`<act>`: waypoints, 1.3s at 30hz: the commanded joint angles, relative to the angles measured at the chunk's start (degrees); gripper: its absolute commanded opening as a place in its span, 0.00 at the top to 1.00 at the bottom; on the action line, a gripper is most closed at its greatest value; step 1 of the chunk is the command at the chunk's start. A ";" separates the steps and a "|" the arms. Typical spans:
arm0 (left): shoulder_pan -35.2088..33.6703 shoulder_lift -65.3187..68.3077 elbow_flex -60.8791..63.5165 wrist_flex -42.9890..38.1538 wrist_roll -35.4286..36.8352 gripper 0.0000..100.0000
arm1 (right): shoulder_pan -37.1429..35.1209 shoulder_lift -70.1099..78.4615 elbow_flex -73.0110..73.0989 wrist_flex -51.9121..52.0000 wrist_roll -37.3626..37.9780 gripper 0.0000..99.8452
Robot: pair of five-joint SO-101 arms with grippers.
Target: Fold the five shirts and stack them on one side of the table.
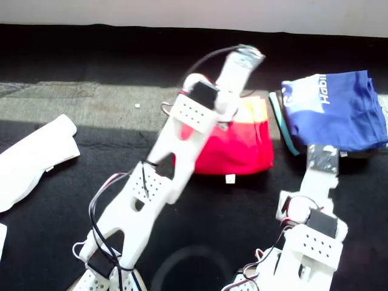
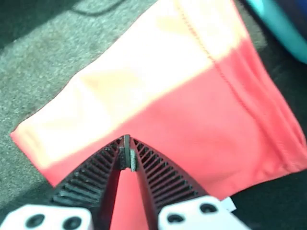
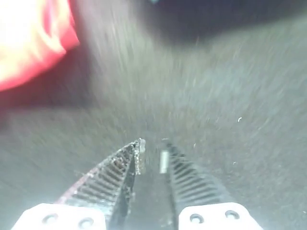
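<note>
A folded red shirt (image 1: 242, 145) lies at the table's middle, its far part in bright sunlight. My left gripper (image 2: 127, 154) hovers over it, shut, with nothing held; from above it shows at the arm's far end (image 1: 242, 60). A folded blue shirt (image 1: 336, 109) rests on a teal shirt (image 1: 277, 118) at the right. My right gripper (image 1: 321, 156) sits just in front of the blue shirt's near edge. In its wrist view the right gripper (image 3: 151, 158) is slightly open over dark cloth, with the red shirt (image 3: 29, 43) off to one side.
A crumpled white shirt (image 1: 30, 160) lies at the left edge, with another white piece (image 1: 2, 239) nearer the front. The dark tablecloth (image 1: 242, 212) is bare between the two arms. The teal shirt's edge (image 2: 278, 19) shows beside the red shirt (image 2: 192, 96).
</note>
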 commanded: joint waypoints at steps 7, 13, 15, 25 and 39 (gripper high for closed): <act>-15.52 -6.11 -1.98 3.69 0.62 0.99 | -19.30 13.32 -23.52 1.10 -7.65 0.87; -21.32 -14.29 4.88 3.87 0.62 0.99 | -20.35 39.78 -46.73 1.54 -12.66 0.83; -22.37 -18.86 12.09 3.87 0.62 0.99 | -20.35 48.04 -53.76 2.42 -14.07 0.78; -29.85 -47.25 50.33 3.52 0.35 0.99 | -27.82 76.44 -78.20 7.60 -15.82 0.66; -40.92 -58.59 57.54 3.43 0.18 0.99 | -26.95 101.41 -99.74 7.52 -21.45 0.66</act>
